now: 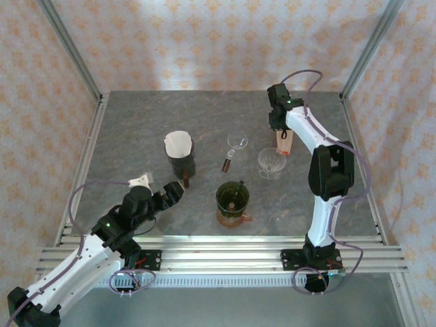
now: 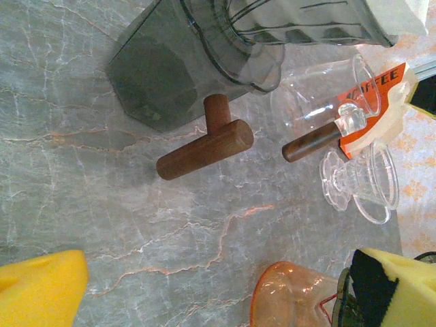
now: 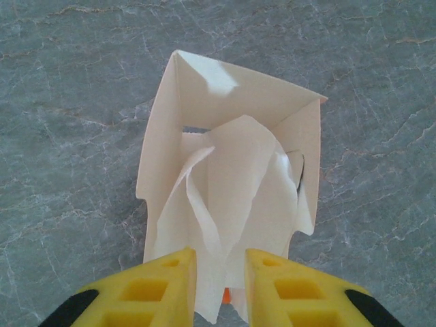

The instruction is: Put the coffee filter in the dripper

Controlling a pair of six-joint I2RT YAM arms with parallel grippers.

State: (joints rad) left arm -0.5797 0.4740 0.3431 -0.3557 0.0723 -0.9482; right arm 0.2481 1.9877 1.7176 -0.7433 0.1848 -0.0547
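A cream and orange filter box (image 3: pixel 170 136) stands open at the back right of the table (image 1: pixel 136 122), also seen as the box (image 1: pixel 283 142). A white coffee filter (image 3: pixel 238 170) sticks up out of it in crumpled folds. My right gripper (image 3: pixel 221 255) hangs over the box (image 1: pixel 281 126), its yellow fingers (image 3: pixel 167 279) just above the filter's folds with a narrow gap. A smoky dark dripper (image 1: pixel 181 162) with a wooden handle (image 2: pixel 204 146) holds a white filter (image 1: pixel 178 143). My left gripper (image 1: pixel 174 192) stands open just below it, nothing between its pads (image 2: pixel 41 289).
A clear glass dripper (image 1: pixel 271 162) stands beside the box. Another clear one (image 1: pixel 237 142) has a dark brown handle (image 1: pixel 227 162). A green dripper (image 1: pixel 232 197) sits on an orange glass base (image 2: pixel 300 300) at front centre. Aluminium rails edge the table.
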